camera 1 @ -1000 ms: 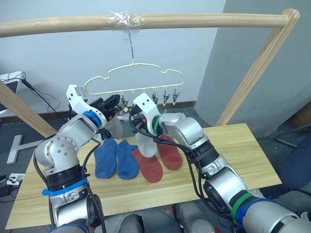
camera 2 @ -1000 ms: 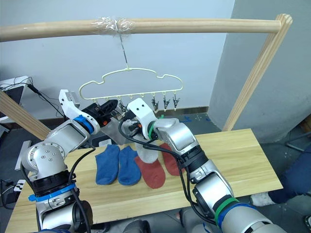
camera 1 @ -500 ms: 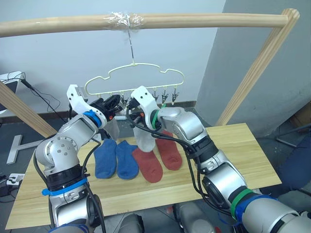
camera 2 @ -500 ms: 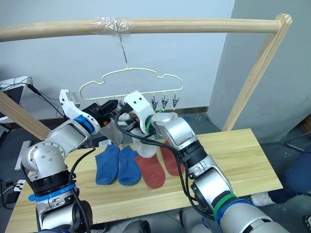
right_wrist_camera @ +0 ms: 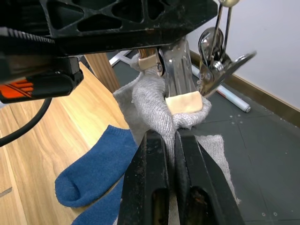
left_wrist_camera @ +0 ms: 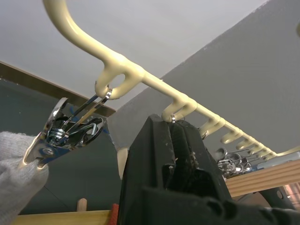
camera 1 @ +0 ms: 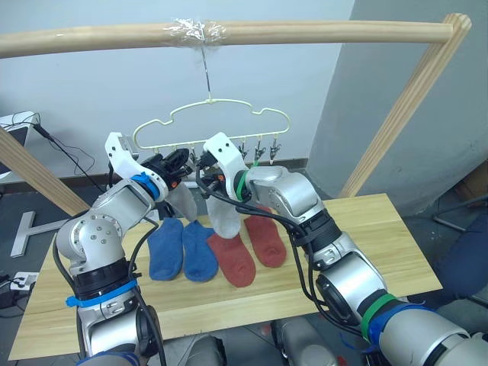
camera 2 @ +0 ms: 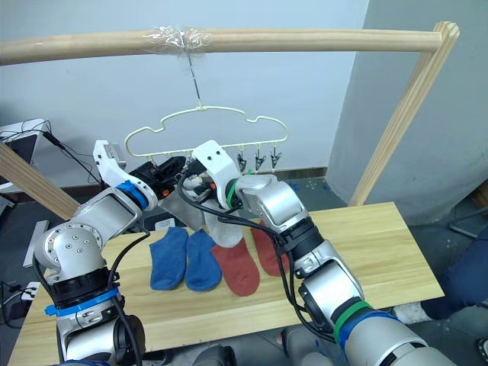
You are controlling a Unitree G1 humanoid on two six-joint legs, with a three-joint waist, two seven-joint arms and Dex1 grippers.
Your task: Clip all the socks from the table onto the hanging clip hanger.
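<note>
Grey sock (camera 1: pixel 226 219) was pinched by closed right gripper (right_wrist_camera: pixel 172 140) at clip (right_wrist_camera: pixel 180 77)—held by shut left gripper (left_wrist_camera: pixel 171 136); next: clip let shut on cuff.

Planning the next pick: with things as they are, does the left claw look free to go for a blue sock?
Probably not yet: the left claw is shut on a hanger clip, up above the blue socks.

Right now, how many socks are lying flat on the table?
4: two blue socks side by side, two rust-red socks to their right. The arms may hide more.
</note>
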